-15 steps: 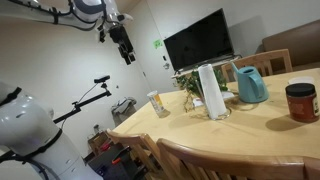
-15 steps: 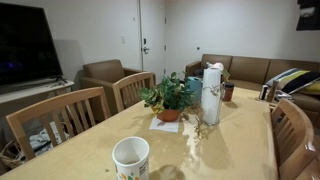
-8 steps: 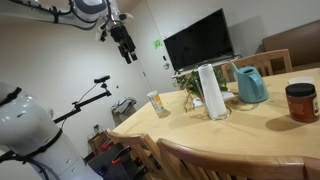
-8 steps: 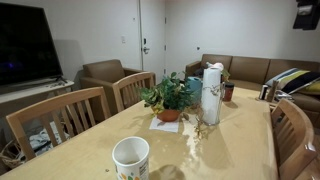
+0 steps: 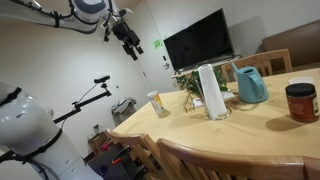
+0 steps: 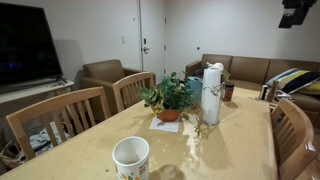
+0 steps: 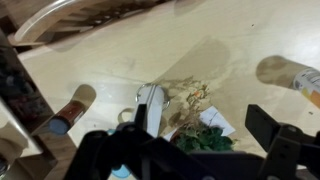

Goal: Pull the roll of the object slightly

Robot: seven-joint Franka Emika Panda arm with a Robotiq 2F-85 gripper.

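A white paper towel roll (image 5: pixel 209 90) stands upright on a holder near the middle of the wooden table; it also shows in an exterior view (image 6: pixel 211 93) and from above in the wrist view (image 7: pixel 150 108). My gripper (image 5: pixel 133 45) hangs high in the air, well above and off to the side of the table, far from the roll. Only its tip shows at the top edge of an exterior view (image 6: pixel 293 12). In the wrist view the fingers (image 7: pixel 200 148) are spread apart and hold nothing.
A potted plant (image 6: pixel 168 97) on a napkin stands next to the roll, with a teal pitcher (image 5: pixel 250 84) behind it. There is also a reddish-brown jar with a black lid (image 5: pixel 300 101) and a paper cup (image 6: pixel 131 157). Wooden chairs (image 6: pixel 55 120) ring the table.
The gripper has moved sideways in the air toward the table, still high up. Nothing on the table has moved.
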